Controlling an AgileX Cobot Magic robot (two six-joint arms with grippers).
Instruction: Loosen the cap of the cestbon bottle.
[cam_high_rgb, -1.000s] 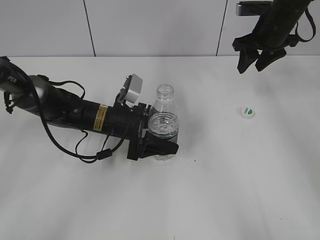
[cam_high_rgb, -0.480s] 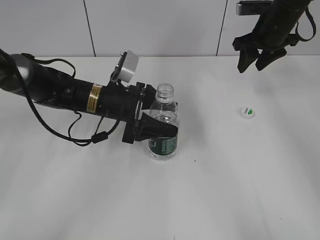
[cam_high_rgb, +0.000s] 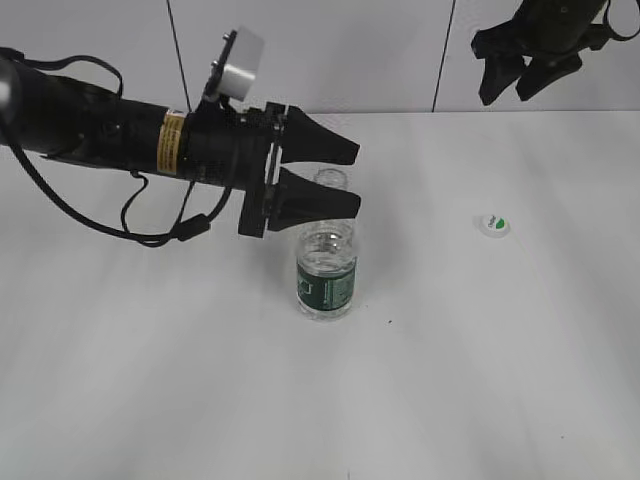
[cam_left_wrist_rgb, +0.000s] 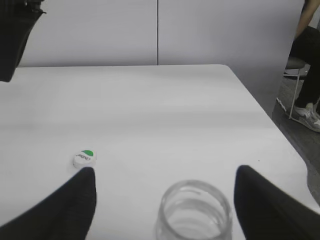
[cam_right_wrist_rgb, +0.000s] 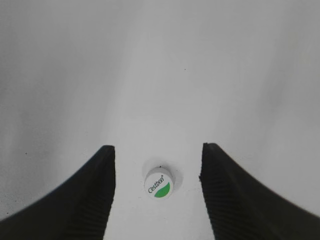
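Note:
The cestbon bottle (cam_high_rgb: 326, 275) stands upright mid-table, clear with a dark green label, and its mouth (cam_left_wrist_rgb: 194, 210) is uncapped. The cap (cam_high_rgb: 494, 224) lies flat on the table to its right, white with a green patch, also seen in the left wrist view (cam_left_wrist_rgb: 84, 157). My left gripper (cam_high_rgb: 355, 178) hovers level at neck height, open, with one finger on each side of the mouth and touching nothing (cam_left_wrist_rgb: 165, 172). My right gripper (cam_high_rgb: 506, 95) hangs high at the back right, open and empty. It points down at the cap (cam_right_wrist_rgb: 159, 184), which shows between its fingers (cam_right_wrist_rgb: 158, 147).
The white table ends at a right edge (cam_left_wrist_rgb: 280, 135). Beyond it are a chair and a person's legs (cam_left_wrist_rgb: 306, 95). A panelled white wall runs behind the table.
My left gripper has risen from around the bottle's lower body to neck height, still open; the bottle stays standing. The right gripper has moved slightly up.

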